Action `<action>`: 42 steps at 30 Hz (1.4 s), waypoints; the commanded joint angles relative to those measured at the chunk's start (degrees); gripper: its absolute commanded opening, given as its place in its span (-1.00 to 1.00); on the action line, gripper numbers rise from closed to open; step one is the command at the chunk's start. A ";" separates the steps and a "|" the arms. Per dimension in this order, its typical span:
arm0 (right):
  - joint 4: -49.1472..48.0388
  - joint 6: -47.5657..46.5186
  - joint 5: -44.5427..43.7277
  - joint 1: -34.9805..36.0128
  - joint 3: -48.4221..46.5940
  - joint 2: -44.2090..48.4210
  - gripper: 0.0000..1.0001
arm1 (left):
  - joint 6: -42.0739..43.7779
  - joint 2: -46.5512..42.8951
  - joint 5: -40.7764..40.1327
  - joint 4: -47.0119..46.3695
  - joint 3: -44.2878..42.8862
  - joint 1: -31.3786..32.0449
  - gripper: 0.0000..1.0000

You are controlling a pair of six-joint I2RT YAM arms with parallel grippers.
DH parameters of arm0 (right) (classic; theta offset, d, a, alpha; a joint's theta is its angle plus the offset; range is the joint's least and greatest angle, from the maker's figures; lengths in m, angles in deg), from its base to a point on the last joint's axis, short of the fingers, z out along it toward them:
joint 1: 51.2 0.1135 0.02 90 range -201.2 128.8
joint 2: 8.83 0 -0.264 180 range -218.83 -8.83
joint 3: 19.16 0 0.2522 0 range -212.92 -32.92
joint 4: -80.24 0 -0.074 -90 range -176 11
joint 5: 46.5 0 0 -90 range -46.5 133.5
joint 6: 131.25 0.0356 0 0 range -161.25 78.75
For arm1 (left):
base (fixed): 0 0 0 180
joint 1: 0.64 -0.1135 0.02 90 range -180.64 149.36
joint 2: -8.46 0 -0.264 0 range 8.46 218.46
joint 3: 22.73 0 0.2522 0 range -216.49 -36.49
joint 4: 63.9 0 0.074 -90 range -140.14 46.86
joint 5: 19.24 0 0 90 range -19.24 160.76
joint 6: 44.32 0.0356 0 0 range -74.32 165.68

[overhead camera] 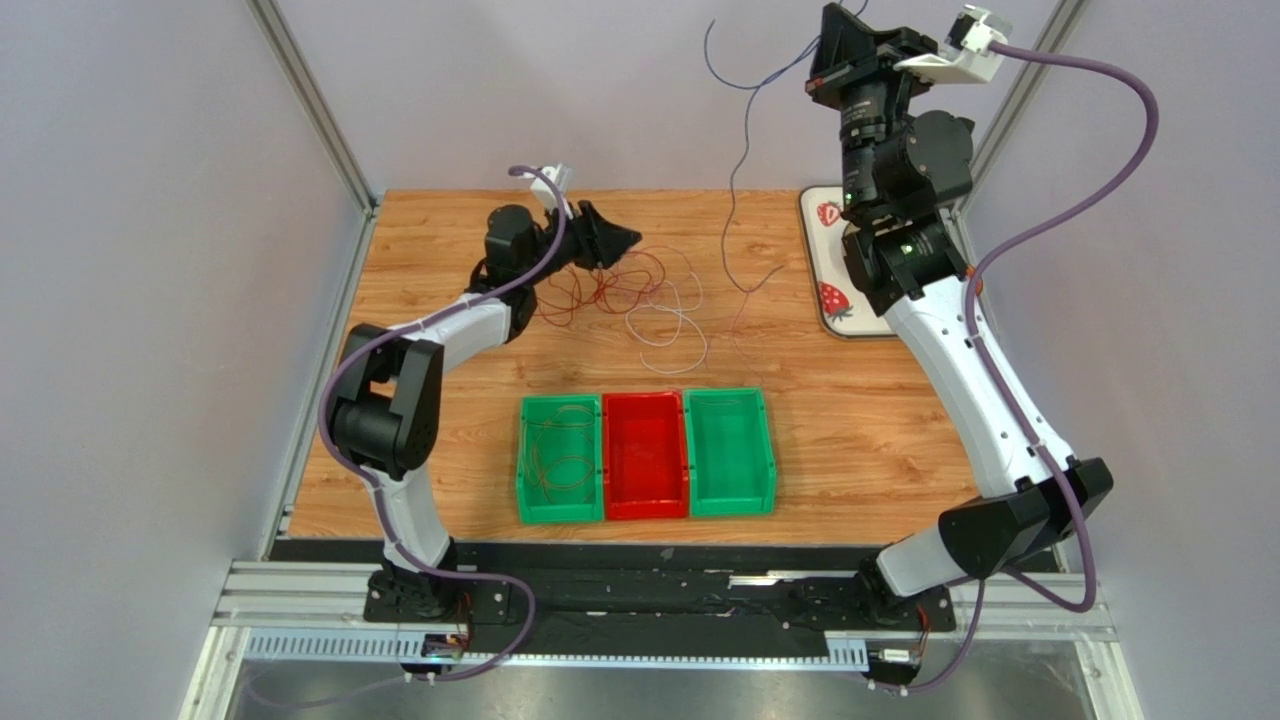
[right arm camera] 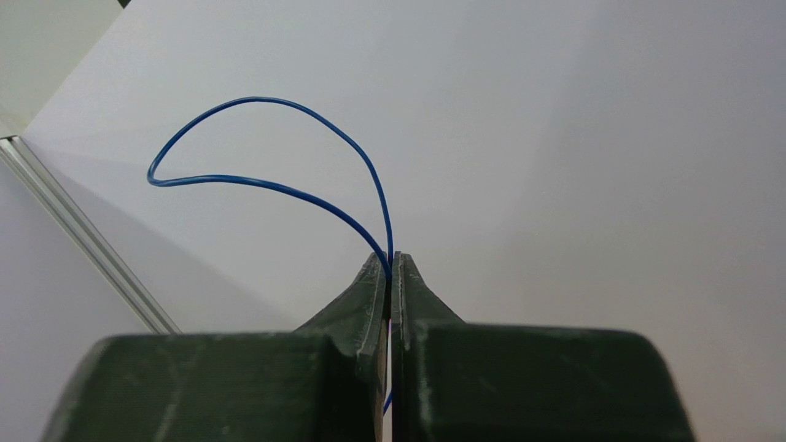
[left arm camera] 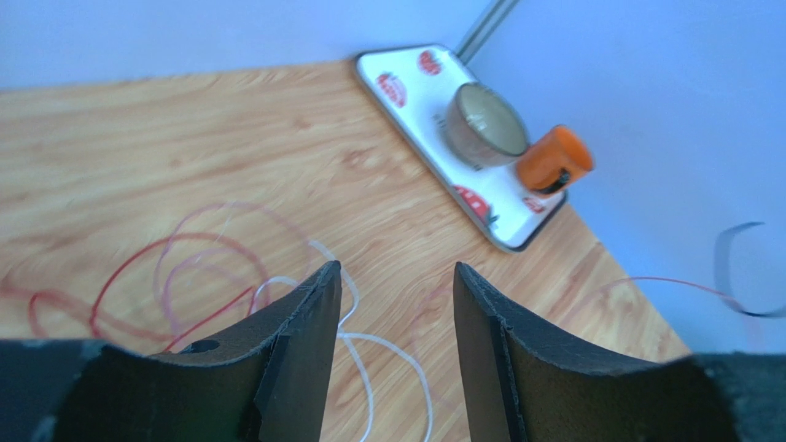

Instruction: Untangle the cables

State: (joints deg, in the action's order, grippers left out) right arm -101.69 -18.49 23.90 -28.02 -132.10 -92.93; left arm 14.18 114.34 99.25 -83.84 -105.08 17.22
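Note:
A tangle of thin red cables (overhead camera: 601, 285) and white cables (overhead camera: 669, 333) lies on the wooden table at the back. My left gripper (overhead camera: 621, 237) hovers over the tangle's back edge, open and empty. In the left wrist view its jaws (left arm camera: 395, 276) stand wide apart above a white strand (left arm camera: 369, 348), with red loops (left arm camera: 175, 272) to the left. My right gripper (overhead camera: 816, 78) is raised high at the back right, shut on a thin dark blue cable (overhead camera: 733, 180) that hangs down to the table. The right wrist view shows the blue cable (right arm camera: 267, 184) looping out of the shut fingertips (right arm camera: 391, 262).
Three bins stand in a row near the front: a green bin (overhead camera: 529, 495) holding a brown-orange cable coil (overhead camera: 562, 447), a red bin (overhead camera: 645, 503), a green bin (overhead camera: 732, 500). A strawberry-print tray (left arm camera: 415, 83) at the back right holds a grey bowl (left arm camera: 486, 124) and an orange object (left arm camera: 553, 158).

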 commanded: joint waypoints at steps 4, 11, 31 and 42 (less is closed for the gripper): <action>-2.34 -7.37 -8.17 0.73 -6.71 -4.49 -1.00 | -4.88 -1.02 8.69 -20.62 2.15 3.22 0.13; -1.89 -10.19 -10.81 1.43 -10.16 -8.54 -1.00 | -2.42 -2.18 7.98 -17.65 3.12 6.04 0.13; -2.77 -13.18 -12.13 3.54 -9.90 -9.07 -1.00 | 3.64 -0.42 5.26 -0.86 -1.36 15.35 0.15; -2.78 -14.94 -12.48 4.51 -10.07 -9.07 -1.00 | 7.07 -0.51 3.41 2.75 -3.03 17.20 -0.18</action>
State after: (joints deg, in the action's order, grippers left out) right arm -102.15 -32.06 12.73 -23.98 -140.25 -101.76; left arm 17.87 114.87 103.87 -82.48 -105.78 34.32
